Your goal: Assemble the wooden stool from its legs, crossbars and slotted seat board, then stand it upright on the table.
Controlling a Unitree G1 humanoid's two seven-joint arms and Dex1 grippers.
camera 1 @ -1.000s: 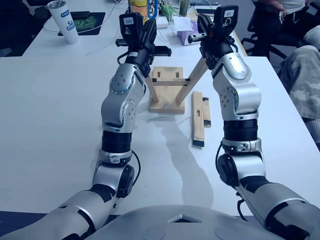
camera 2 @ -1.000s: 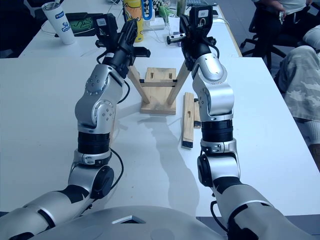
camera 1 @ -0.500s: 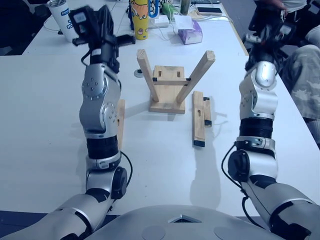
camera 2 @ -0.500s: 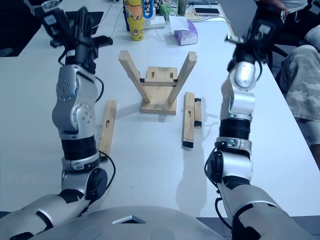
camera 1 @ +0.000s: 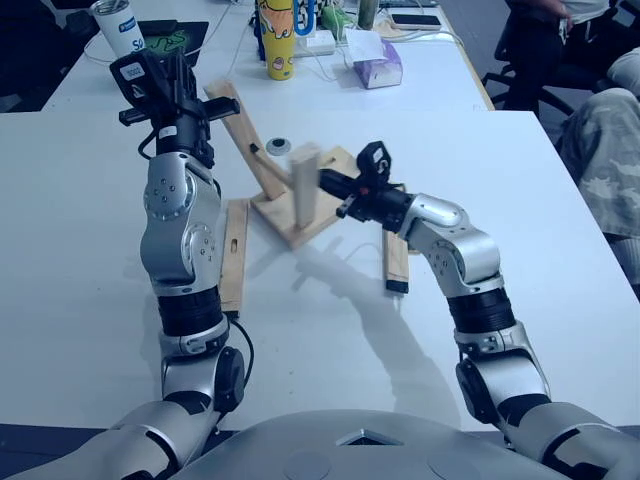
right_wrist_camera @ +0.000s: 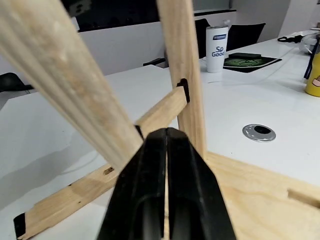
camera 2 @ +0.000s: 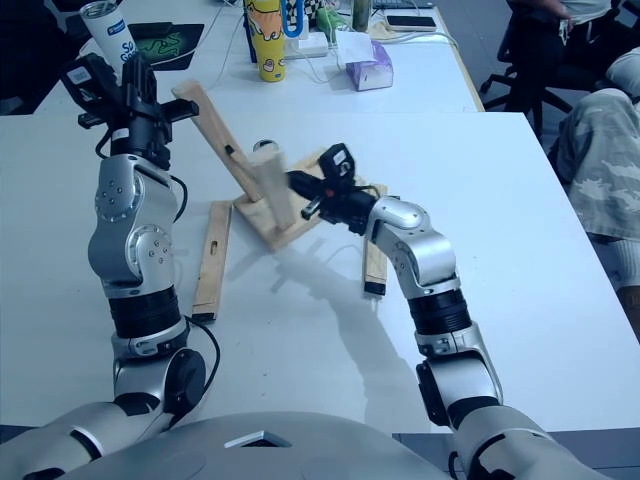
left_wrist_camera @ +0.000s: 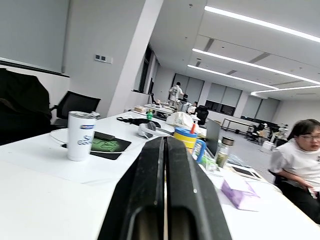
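The part-built stool lies upside down and skewed on the white table: its seat board (camera 1: 292, 230) is flat, with one leg (camera 1: 245, 135) slanting up to the left and a second leg (camera 1: 304, 185) standing near the middle. A crossbar (right_wrist_camera: 161, 106) joins them. My right gripper (camera 1: 328, 181) is shut and empty, its tip low between the two legs, over the board (right_wrist_camera: 250, 200). My left gripper (camera 1: 178, 75) is shut on nothing, held high at the left, close to the slanting leg's top. One loose leg (camera 1: 235, 255) lies left of the board, and another (camera 1: 397, 265) lies right, partly under my right arm.
A cable grommet (camera 1: 280, 147) sits in the table just behind the stool. On the far table stand a white tumbler (camera 1: 118, 25), a yellow cup (camera 1: 280, 40) and a tissue pack (camera 1: 380, 70). Bare tabletop spreads in front of the parts.
The right arm swung down from the raised right side to the stool's legs. The stool has turned and shifted left, its legs now leaning left. The left arm moved out to the left.
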